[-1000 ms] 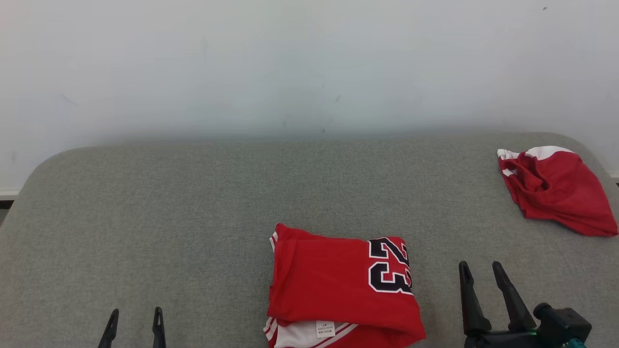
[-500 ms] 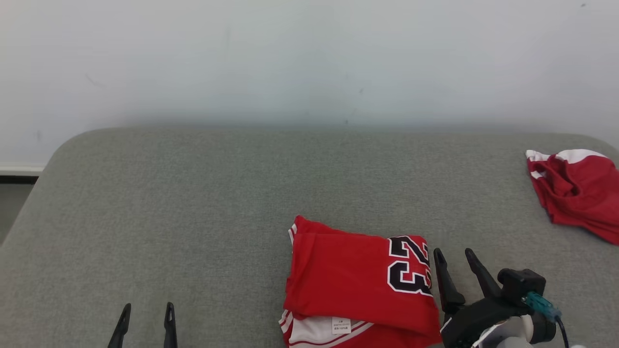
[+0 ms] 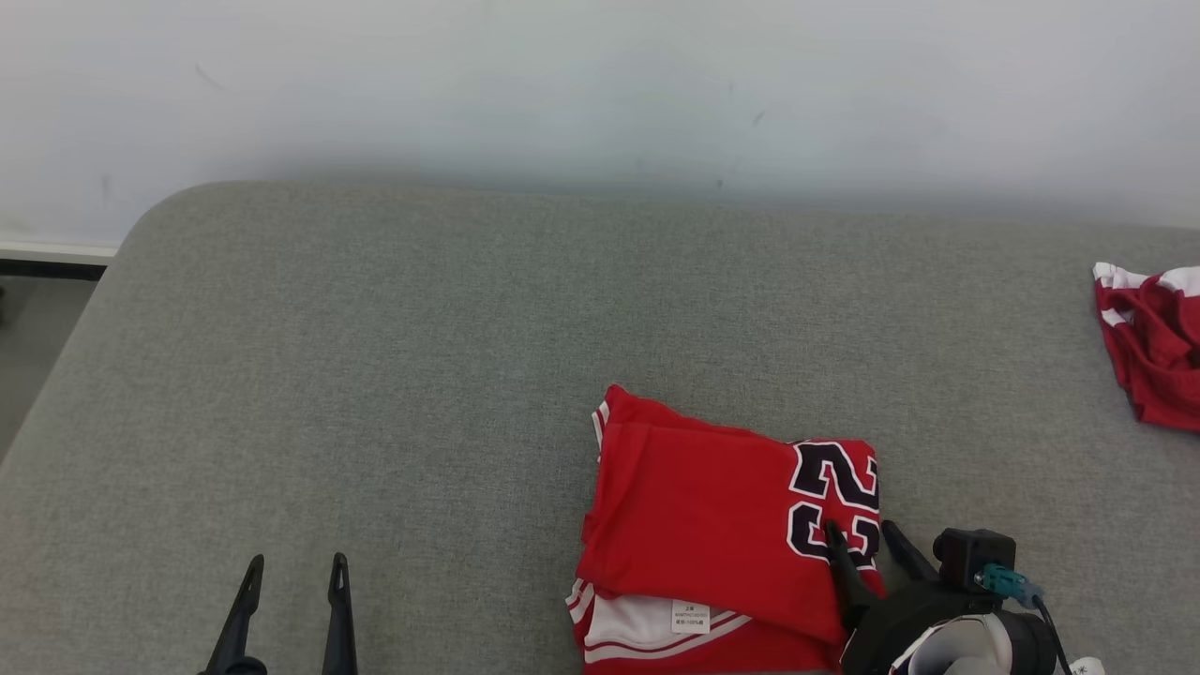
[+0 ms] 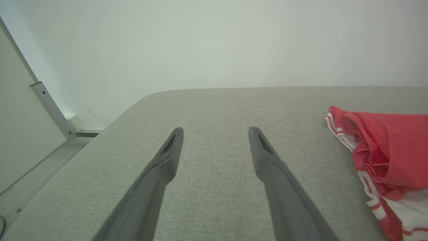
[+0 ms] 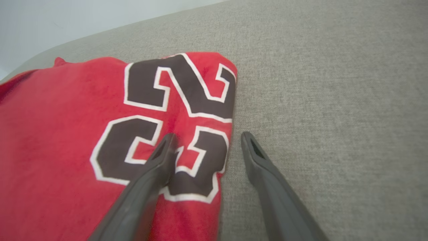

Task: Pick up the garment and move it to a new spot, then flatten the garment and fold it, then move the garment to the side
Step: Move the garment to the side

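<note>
Two claws, nearest items. The left claw sits low at the near edge with its fingers spread wide and nothing between them, over bare grey cloth and well apart from the garment. The right claw is likewise spread and empty. It straddles the garment's right edge, one finger above the black number print and the other above bare cloth; contact with the fabric cannot be told. One garment: a red jersey with white-striped trim, lying at the near right of the tabletop as a compact folded rectangle, with a white label showing at its near edge. Status, as judged: flattening and folding appear complete. The shift to the side remains, and the right claw's position suggests a grasp being set up, not yet made. One tabletop: grey woven covering, rounded far-left corner. One second red-and-white garment: crumpled, at the far right, well apart from the folded one. Beyond: a pale plain wall with a few faint marks, a white skirting strip, dull floor at the far left, and a slanting metal rail in the left wrist view.
</note>
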